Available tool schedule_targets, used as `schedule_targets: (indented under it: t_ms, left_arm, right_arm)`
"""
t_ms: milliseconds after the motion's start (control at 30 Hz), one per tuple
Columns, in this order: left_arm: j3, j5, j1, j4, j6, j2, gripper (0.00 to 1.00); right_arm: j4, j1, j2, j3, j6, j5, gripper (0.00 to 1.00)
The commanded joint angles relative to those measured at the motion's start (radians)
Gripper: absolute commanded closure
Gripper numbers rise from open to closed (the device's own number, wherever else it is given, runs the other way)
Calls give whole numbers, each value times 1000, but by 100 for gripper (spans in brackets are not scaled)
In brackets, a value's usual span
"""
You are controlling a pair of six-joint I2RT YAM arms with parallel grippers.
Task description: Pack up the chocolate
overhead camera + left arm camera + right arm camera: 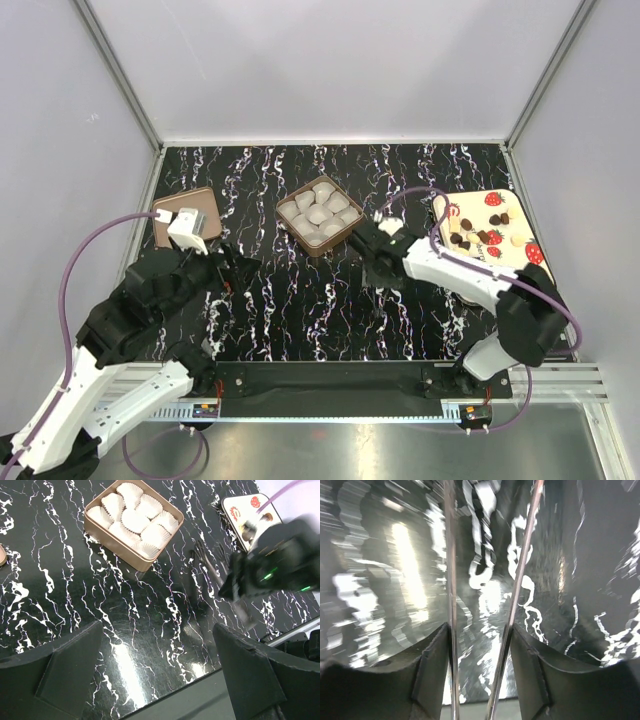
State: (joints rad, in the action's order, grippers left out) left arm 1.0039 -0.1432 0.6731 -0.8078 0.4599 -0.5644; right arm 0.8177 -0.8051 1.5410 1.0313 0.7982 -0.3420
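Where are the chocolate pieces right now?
In the top view, the chocolate pieces lie on the strawberry-print card at far right, with the box of paper cups to its left.

Black white-veined marble tabletop (pixel 485 590) motion-blurred. Thin metal blades (pixel 451 580) cut by top edge. Black right arm (pixel 280 555) smeared. Dark brown chocolate pieces (pixel 455 238) too small for shape.

Lab booth: white panels (pixel 330 60), aluminium framing (pixel 118 70).

Right pincer (pixel 482 580), thin blades (pixel 451 580) apart, over blurred marbled tabletop (pixel 580 580)
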Motion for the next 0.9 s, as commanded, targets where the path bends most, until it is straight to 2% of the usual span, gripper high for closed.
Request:
schedule_targets:
  t_ms: [0,333,467,600,667,833,867]
  left_arm:
    - [48,-27,-1,32,-10,-17,1]
    - [18,-6,-1,73,0,-61,1]
    - [-2,8,-1,93,-1,-68,1]
    - [-39,20,-1,125,-1,-66,1]
    - [-71,48,-1,154,9,-72,1]
    - [-131,86,-1,183,2,-100,1]
    - [-136,85,-1,179,-3,-106,1]
  right_arm:
    - [164,-5,-88,165,-89,-63,45]
    - [244,53,-171,312,-166,17,48]
    - [262,161,-203,351,-218,66,50]
    - [290,347,-240,398,-275,75,50]
    - [287,395,-248,406,-292,77,50]
    - [253,579,-206,391,-340,96,53]
    - [241,602,-190,389,-350,128,56]
